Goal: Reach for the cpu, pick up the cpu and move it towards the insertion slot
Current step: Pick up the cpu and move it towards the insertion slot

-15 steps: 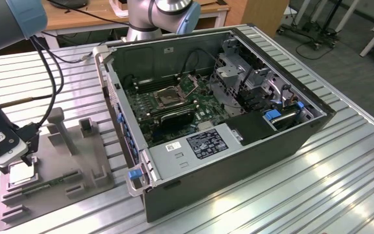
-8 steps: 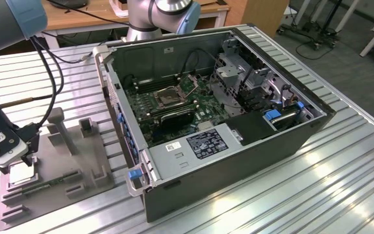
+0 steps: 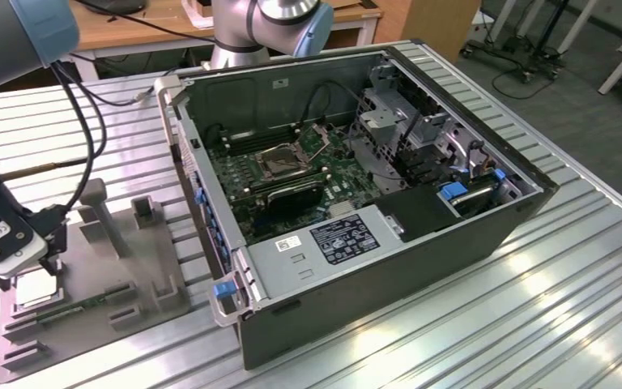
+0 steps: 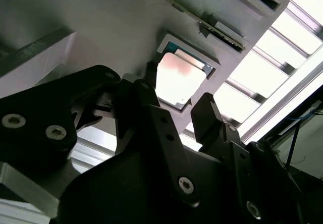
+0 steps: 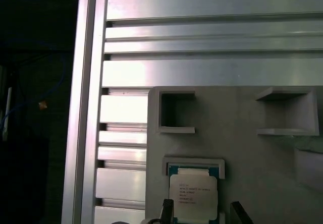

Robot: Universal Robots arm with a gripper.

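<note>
Upright fixture posts near cpu

Silvery square cpu flat in grey fixture recess; insertion slot metal-framed, on green board.

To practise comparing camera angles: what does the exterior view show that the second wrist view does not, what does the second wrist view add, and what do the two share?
Exterior view: the open computer case, with the insertion slot on its green board.
Second wrist view: the open gripper straddling the cpu, which lies flat in its recess.
Shared: the grey fixture and the slatted metal table.
</note>
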